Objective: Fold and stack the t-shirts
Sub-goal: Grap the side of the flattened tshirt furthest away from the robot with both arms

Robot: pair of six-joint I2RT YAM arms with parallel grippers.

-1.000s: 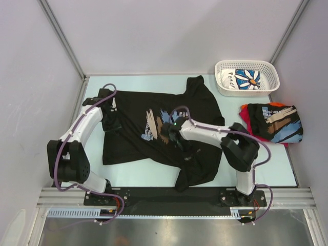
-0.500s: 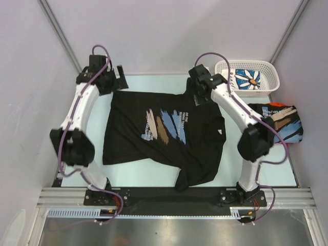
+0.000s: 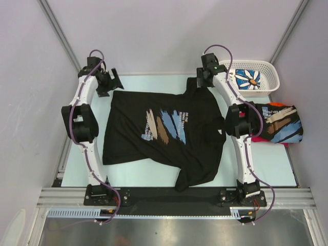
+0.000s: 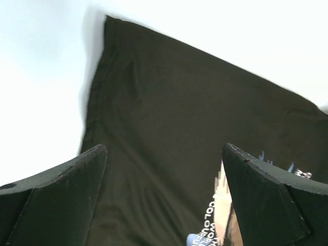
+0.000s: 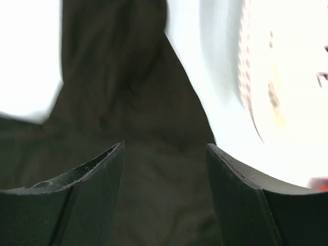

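The black t-shirt (image 3: 159,133) with the tan, light-blue and white brush-stroke print lies spread print-up on the pale table (image 3: 138,174), stretching from just beneath both grippers back toward the arm bases. The left gripper (image 3: 111,82) hangs at the shirt's far left corner with its jaws spread wide and nothing between them. In its wrist view the two dark fingers (image 4: 56,195) frame plain black cloth below, with the shirt's edge running off to the gripper's left and a bit of the print showing near the other finger. The right gripper (image 3: 201,81) sits over the far right sleeve, its jaws also parted and empty. Its fingers (image 5: 241,205) are over a broad stretch of black cloth underneath.

To the right of the right gripper stands the white lattice basket (image 3: 274,77), which holds the white daisy-print t-shirt (image 3: 248,78). Nearer the bases and to that gripper's right, a folded black brush-stroke t-shirt (image 3: 279,122) rests on top of a red t-shirt (image 3: 262,138), beside the right arm's elbow.
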